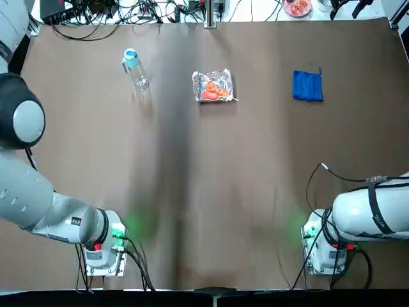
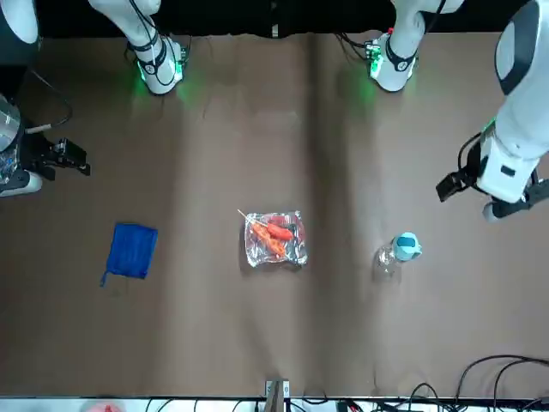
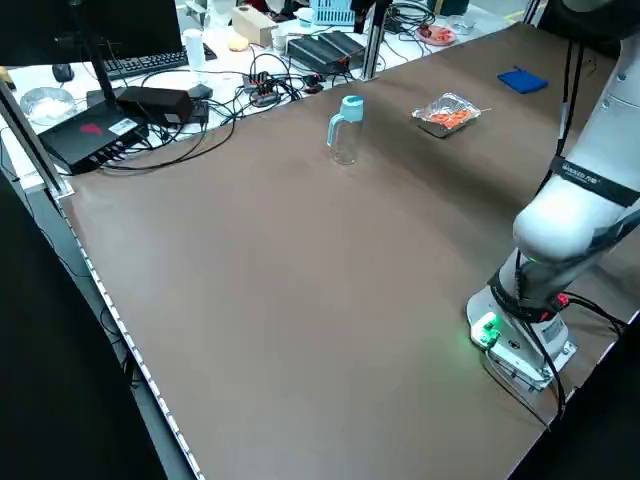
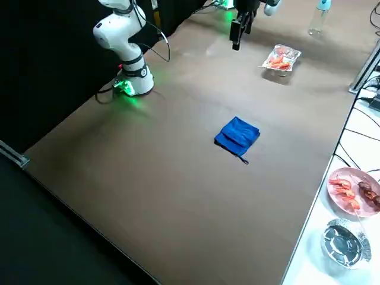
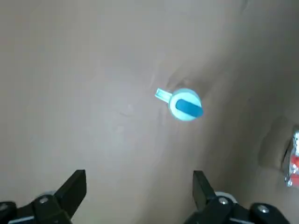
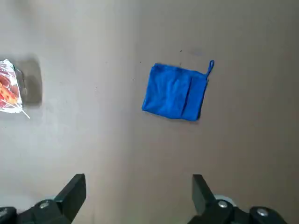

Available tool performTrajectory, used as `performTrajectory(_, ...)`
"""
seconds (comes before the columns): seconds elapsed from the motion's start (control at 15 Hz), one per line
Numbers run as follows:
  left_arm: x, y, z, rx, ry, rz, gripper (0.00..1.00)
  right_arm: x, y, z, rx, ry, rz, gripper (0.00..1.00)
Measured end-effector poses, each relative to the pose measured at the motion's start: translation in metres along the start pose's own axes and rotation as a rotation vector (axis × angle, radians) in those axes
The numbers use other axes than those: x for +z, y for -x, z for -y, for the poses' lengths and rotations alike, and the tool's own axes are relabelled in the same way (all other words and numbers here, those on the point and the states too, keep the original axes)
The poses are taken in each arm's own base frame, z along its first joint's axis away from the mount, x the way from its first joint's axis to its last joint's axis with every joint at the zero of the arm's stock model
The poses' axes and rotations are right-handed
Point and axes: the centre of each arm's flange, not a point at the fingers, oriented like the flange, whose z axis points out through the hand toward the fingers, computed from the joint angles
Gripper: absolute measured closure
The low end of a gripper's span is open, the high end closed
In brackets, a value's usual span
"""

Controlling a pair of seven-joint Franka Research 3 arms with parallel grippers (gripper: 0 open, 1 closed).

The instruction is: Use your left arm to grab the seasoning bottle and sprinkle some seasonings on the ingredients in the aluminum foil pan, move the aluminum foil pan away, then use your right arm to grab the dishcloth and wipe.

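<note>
The seasoning bottle (image 1: pixel 134 69) (image 3: pixel 346 128) stands upright at the far left of the table, clear with a light blue cap (image 5: pixel 186 104). My left gripper (image 5: pixel 138 191) hangs open above the table, short of the bottle, with nothing between its fingers. The aluminum foil pan (image 1: pixel 213 86) (image 2: pixel 274 239) sits at the far middle, holding orange-red ingredients (image 2: pixel 273 233) and a thin skewer. A folded blue dishcloth (image 1: pixel 307 86) (image 6: pixel 176 91) lies at the far right. My right gripper (image 6: pixel 138 191) hovers open, high above the table and nearer the robot than the cloth.
Cables and black electronics (image 3: pixel 120 115) crowd the bench past the table's far edge. A pink plate of food (image 4: pixel 353 190) and a metal bowl (image 4: pixel 343 240) sit off the table beyond that edge. Both arm bases (image 1: pixel 105 246) (image 1: pixel 326 246) glow green at the near edge.
</note>
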Motion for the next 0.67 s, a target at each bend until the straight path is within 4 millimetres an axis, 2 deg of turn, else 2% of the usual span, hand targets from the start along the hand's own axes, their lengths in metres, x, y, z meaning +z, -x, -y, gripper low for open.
performTrajectory(0.2,-0.022,0.019,0.010,0.126,0.008,0.025,0.00,0.000,0.000,0.000,0.001,0.000,0.000,0.00)
performTrajectory(0.33,-0.030,0.034,0.010,0.194,0.069,0.046,0.00,0.000,0.000,0.000,0.001,0.000,0.000,0.00)
performTrajectory(0.47,-0.021,0.049,-0.003,0.233,0.128,0.064,0.00,0.000,0.000,0.000,0.001,0.000,0.000,0.00)
performTrajectory(0.67,0.009,0.063,-0.035,0.281,0.139,0.096,0.00,0.000,0.000,-0.001,0.002,0.000,0.000,0.00)
